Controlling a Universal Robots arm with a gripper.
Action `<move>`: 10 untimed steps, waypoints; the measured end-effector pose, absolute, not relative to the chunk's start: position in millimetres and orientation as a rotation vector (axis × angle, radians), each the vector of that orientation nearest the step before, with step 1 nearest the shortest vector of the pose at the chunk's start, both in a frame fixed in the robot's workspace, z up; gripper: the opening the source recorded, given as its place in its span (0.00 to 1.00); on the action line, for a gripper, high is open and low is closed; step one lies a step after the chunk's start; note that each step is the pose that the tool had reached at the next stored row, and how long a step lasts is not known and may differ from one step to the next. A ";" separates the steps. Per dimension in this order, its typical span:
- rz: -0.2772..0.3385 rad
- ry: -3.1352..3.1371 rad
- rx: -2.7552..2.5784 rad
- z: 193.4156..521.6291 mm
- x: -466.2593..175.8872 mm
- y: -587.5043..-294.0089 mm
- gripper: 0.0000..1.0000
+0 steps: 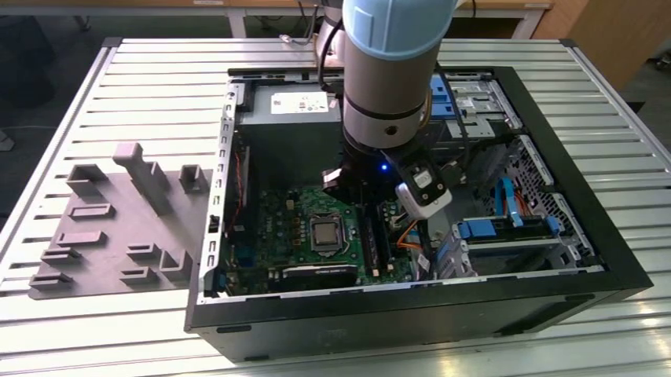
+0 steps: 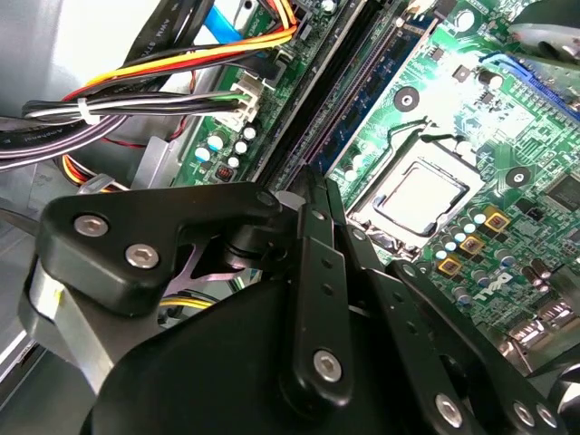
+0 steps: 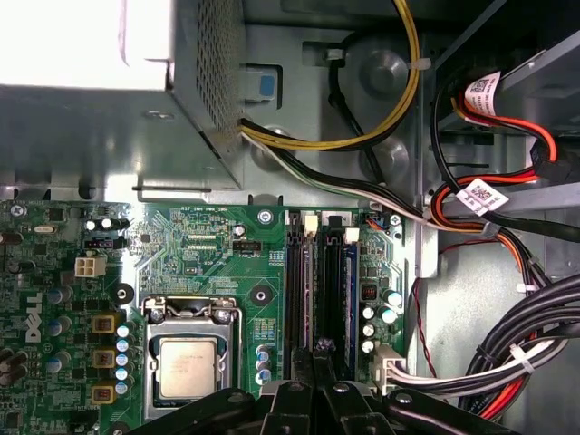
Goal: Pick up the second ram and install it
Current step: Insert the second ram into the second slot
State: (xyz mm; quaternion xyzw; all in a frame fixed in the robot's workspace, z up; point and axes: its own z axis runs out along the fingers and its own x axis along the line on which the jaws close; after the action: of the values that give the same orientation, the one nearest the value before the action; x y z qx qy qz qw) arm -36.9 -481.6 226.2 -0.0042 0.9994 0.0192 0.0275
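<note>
The gripper [image 2: 313, 181] is seen lowered into the open case, its fingers drawn tight together with no gap showing. Whether anything is pinched between them cannot be told. The tips are held over the long black slots [image 3: 297, 299], just beside the processor socket [image 3: 188, 364]. A blue stick, taken to be the second ram [image 3: 351, 299], is seen standing on edge in the slot farthest from the processor socket, apart from the fingertips. It is judged light, stiff and thin, and easily damaged at its chips and contacts. It is best gripped across its flat faces near the middle of the upper edge. Bundled cables [image 3: 535, 335] are seen beyond it.
</note>
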 end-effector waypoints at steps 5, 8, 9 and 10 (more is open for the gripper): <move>0.059 3.086 -0.013 225.6 -36.9 -481.6 0.11; 0.059 3.086 -0.013 225.5 -36.9 -481.6 0.11; 0.059 3.086 -0.013 225.5 -36.9 -481.6 0.11; 0.059 3.086 -0.013 225.5 -36.9 -481.6 0.11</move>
State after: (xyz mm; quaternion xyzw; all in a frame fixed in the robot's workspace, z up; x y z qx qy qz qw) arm -36.9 -481.6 225.5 -0.0042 0.9994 0.0192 0.0274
